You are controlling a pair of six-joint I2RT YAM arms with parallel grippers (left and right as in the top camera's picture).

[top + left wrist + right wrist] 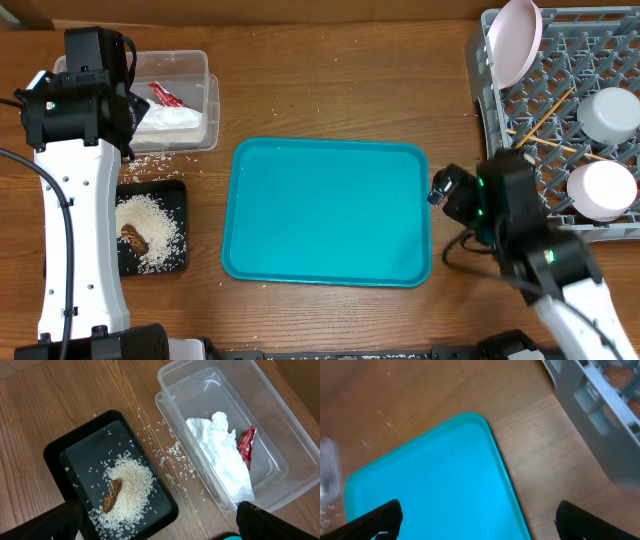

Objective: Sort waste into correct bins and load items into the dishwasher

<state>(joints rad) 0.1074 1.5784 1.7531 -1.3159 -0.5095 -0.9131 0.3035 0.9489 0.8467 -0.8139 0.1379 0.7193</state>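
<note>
The clear tub [200, 70] at the back left holds the crumpled white napkin [220, 455] and red wrapper [246, 445]. The black tray [175, 195] in front of it holds white rice [131, 485] and a brown lump [112, 495]. The grey rack [510, 110] at the right holds the plate [515, 40] upright, two bowls [610, 112] [602, 190] upside down and the chopsticks [545, 115]. My left gripper [157, 525] is open and empty above the tray and tub. My right gripper [477, 520] is open and empty over the teal tray's right edge.
The teal serving tray [325, 210] lies bare in the middle of the wooden table. Loose rice grains [172, 455] are scattered on the wood between the black tray and the tub. The rack's corner [600, 415] stands close to my right gripper.
</note>
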